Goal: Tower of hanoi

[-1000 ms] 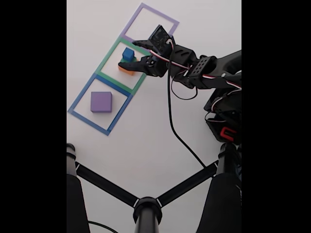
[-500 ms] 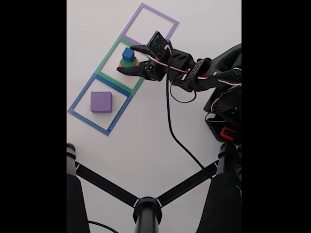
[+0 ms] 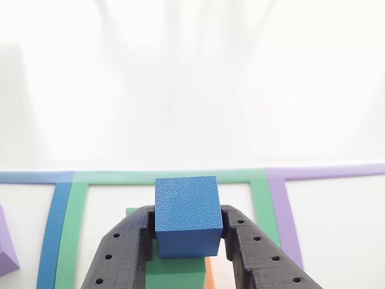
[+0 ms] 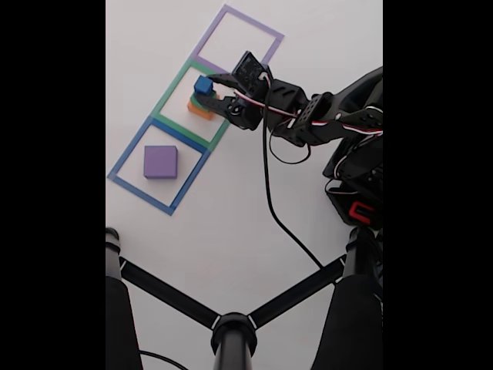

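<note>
The pincer [image 3: 188,232], spread wide half a second ago, has now pressed its black fingers [image 3: 123,244] against both sides of the blue cube [image 3: 186,214], pinching it where it sits atop the green block [image 3: 174,271] and orange block [image 4: 199,110] inside the green tape square [image 4: 171,92], the purple block [image 4: 160,162] unmoved in the neighbouring blue square [image 4: 127,158].

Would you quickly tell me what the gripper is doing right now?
Gripper: shut on the blue cube, one finger against each side, with the cube still sitting on the green block.
</note>
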Tool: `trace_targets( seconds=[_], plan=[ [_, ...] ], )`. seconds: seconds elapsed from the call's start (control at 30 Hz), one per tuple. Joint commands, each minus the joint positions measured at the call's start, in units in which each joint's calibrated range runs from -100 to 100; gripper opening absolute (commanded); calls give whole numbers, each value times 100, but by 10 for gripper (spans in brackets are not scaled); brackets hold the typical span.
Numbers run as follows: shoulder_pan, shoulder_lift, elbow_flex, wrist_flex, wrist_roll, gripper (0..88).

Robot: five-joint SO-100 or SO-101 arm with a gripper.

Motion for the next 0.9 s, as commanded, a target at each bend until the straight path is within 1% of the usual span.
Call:
trace_targets(
  seconds=[0.0,0.3,0.37,0.43,0.53,0.6,0.77,0.87],
  plan=[
    [-64,-2,-194,-144,0,18],
    [-110,-339,-176,-31,0,15],
    [-133,-668,-185,285,0,16],
    [-141,-1140,-231,844,0,16],
    [-171,-1998,-412,2033,0,14],
    [-186,-2647,-712,3134,0,12],
    [-202,-3768,-2457,6801,0,2],
    [-232,-3953,-3756,8573,0,1]
  ],
)
